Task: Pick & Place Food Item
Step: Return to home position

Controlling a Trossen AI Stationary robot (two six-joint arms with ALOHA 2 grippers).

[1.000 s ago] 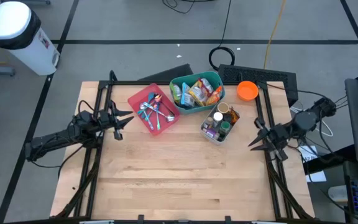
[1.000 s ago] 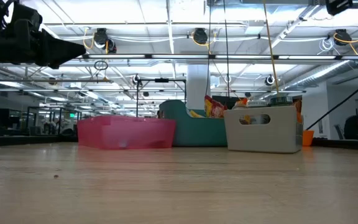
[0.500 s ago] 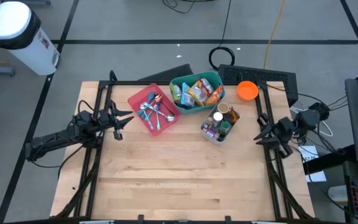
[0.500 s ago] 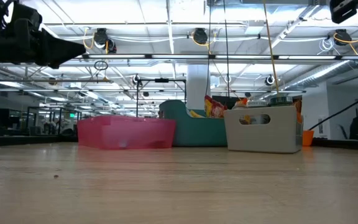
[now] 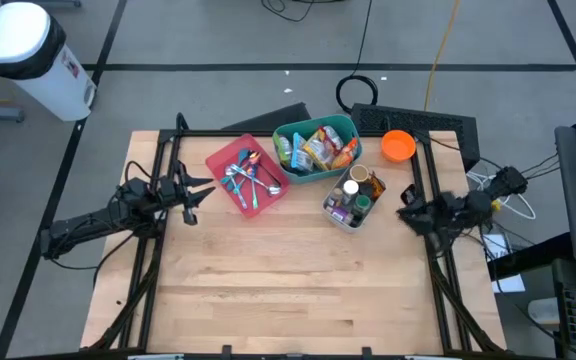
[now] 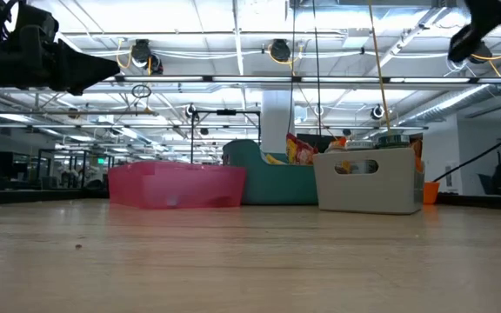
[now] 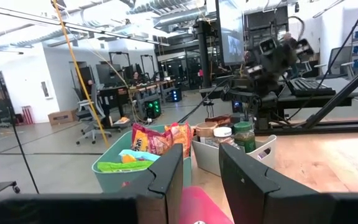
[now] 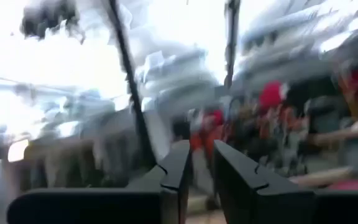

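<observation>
Right gripper (image 5: 406, 207) hangs at the table's right edge, just beside the grey caddy (image 5: 334, 212); fingers a narrow gap apart, nothing held. Left gripper (image 5: 196, 192) waits near the red bin (image 5: 224, 160), also narrow and empty. Spoons (image 5: 243, 180) lie inside that bin. Draw your right arm away from the caddy first, then fold it; go slowly.
</observation>
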